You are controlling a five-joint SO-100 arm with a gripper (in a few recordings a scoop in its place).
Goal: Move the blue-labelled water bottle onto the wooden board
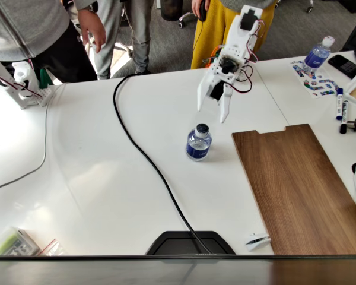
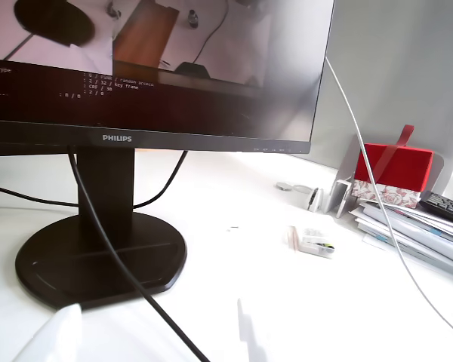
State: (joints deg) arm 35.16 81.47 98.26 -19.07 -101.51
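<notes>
Nearest the lens in the fixed view sits a dark monitor base [image 1: 190,243] at the bottom edge, and the wrist view shows the same black stand [image 2: 98,253] from the other side. From it a black cable [image 1: 143,155] runs up across the white worktop [image 1: 95,178] toward the far edge. Largest on that worktop is the wooden board [image 1: 302,190], lying flat on the right side of the fixed view, its notched short edge facing the far side. Above and left of that edge hangs the white arm [image 1: 240,41], its pincer [image 1: 213,105] pointing down with the two fingers spread apart and nothing between them. The blue-labelled water bottle [image 1: 198,142] stands upright on the bare worktop, just left of the board's far-left corner and apart from it; it is a little below and left of the pincer in the picture, close to the fingertips but not touching them. A second bottle [image 1: 317,55] with a white cap stands far off at the upper right, near some markers [image 1: 339,107]
</notes>
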